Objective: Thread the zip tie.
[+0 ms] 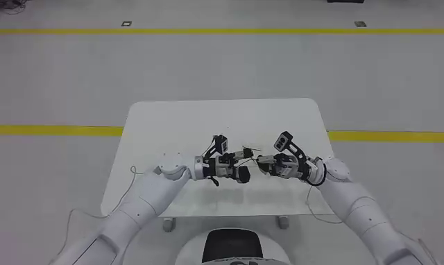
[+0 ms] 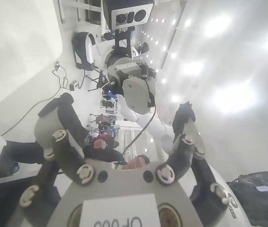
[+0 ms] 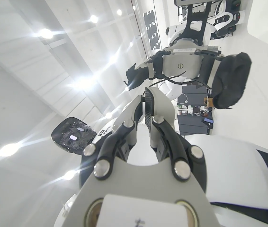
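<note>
I have both arms raised over the white surface (image 1: pixel 173 126), near its middle, with the two claws facing each other tip to tip and just apart. The left claw (image 2: pixel 124 102) is spread wide. From its own wrist camera I see one black-covered finger (image 2: pixel 60 112) out to one side and the other (image 2: pixel 186 119) far across from it, with a thin black strand between them. From the right wrist camera I see it head-on: grey palm plate in the middle, and a bulky black finger cover (image 3: pixel 231 79) on one side.

The right claw (image 3: pixel 145 95) has its two fingers drawn together, the ribbed black pad (image 3: pixel 149 109) almost against its partner, leaving only a thin slit. The zip tie (image 3: pixel 175 77) is a thin black strand held up in the air off the surface. It runs out past the right claw's tips and crosses in front of the left claw's palm plate, between that claw's spread fingers. As far as I can make out, the right claw is clamped on the tie's near end, though the exact pinch point is too small to see. From the top camera the tie is only a faint dark line between the two claws
</note>
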